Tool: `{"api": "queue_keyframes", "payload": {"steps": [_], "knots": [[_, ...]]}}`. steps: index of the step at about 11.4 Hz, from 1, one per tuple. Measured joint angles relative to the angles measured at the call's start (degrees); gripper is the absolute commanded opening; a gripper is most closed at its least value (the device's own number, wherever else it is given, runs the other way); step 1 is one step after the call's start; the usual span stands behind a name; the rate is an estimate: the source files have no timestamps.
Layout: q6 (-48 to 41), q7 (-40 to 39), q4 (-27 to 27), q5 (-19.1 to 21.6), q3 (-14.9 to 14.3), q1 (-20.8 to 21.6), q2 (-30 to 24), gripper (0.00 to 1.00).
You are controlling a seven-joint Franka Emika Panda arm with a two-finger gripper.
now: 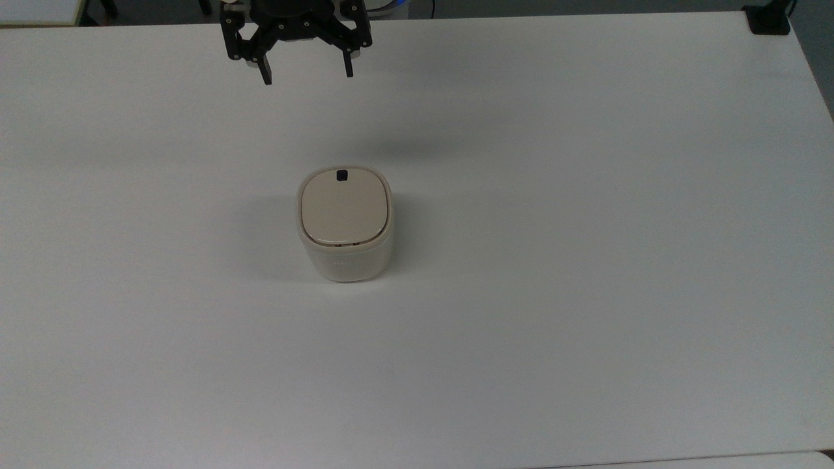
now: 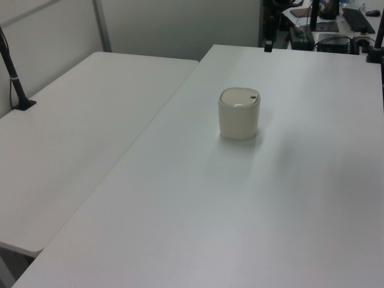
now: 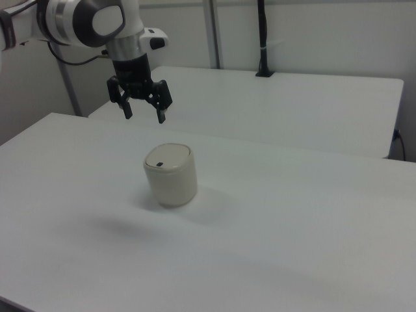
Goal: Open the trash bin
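The trash bin is a small cream-white tub with a flat beige lid that lies shut; a small black square button sits near the lid's upper edge in the top view. It also stands mid-table as the trash bin in the left view and the trash bin in the right view. My black gripper hangs open and empty well above the table, toward the top view's upper left of the bin. In the right view the gripper hovers above and to the bin's left.
The bin stands alone on a wide white table. A second white table adjoins at the left view's left. A black clamp post sits at the top view's upper right corner.
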Motion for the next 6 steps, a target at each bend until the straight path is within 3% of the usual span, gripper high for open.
{"api": "queue_keyframes", "payload": {"steps": [6], "knots": [[-0.58, 0.0, 0.1, 0.0, -0.03, -0.14, -0.02, 1.0]]}}
